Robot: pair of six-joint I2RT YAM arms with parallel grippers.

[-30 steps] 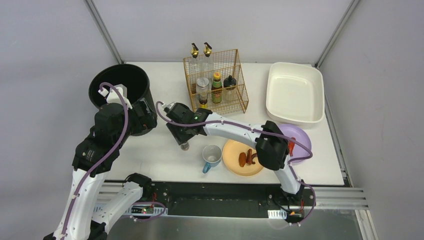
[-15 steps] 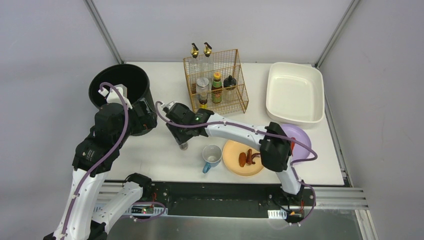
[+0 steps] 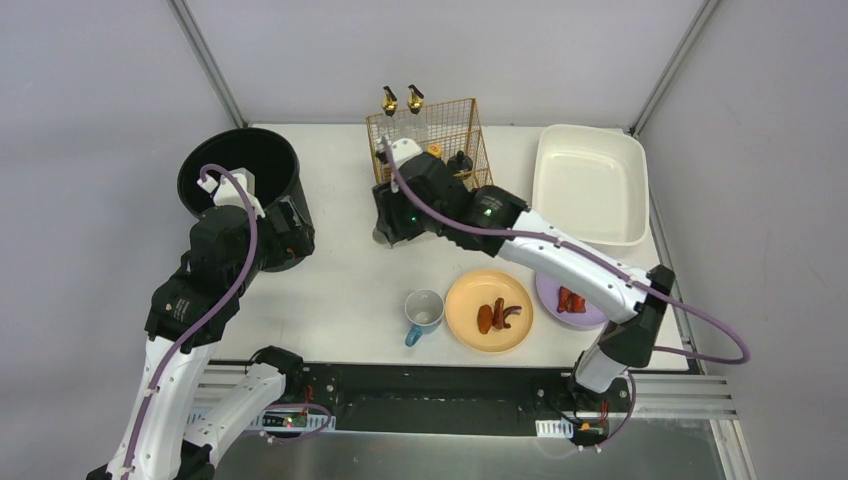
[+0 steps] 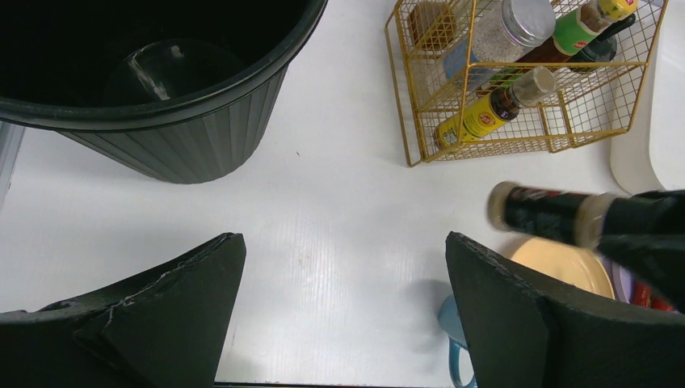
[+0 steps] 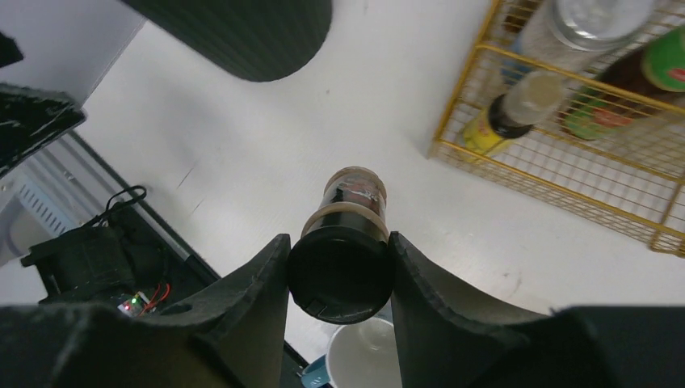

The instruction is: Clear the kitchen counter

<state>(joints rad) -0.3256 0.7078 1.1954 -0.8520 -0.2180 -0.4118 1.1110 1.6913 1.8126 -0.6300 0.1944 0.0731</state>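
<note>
Gripping dark spice jar (image 5: 353, 194) | right hand (image 5: 341, 271) | label blurred, unreadable

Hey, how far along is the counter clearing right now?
Partly done. Several bottles already stand in the gold wire rack. The right fingers hold a dark jar near it. A blue mug, an orange plate and a purple plate, both with food, are left on the kitchen counter. The left fingers are open and empty.

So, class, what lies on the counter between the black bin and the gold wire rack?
Nothing: the kitchen counter between the black bin and the gold wire rack is bare, clearest in the left wrist view.
</note>
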